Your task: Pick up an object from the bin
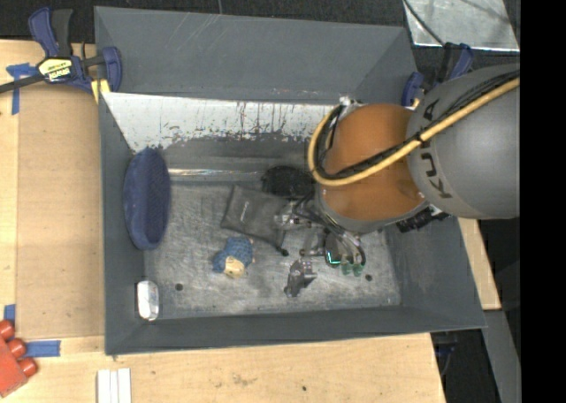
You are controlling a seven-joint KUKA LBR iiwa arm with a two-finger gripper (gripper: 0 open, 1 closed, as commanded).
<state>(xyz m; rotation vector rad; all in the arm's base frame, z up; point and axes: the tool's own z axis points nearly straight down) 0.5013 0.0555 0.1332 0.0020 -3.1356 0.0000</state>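
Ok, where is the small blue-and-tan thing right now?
The small blue-and-tan thing lies on the bin floor in the lower middle of the camera view, just below the dark grey flat piece and left of the gripper.

The grey bin (265, 65) has a scuffed floor. A dark blue oval pad (146, 196) lies along its left wall and a small white thing (147, 300) in the front-left corner. Mid-floor lies a flat grey packet (248, 211), with a blue-and-tan lump (233, 257) just in front and a black lump (285, 180) behind.
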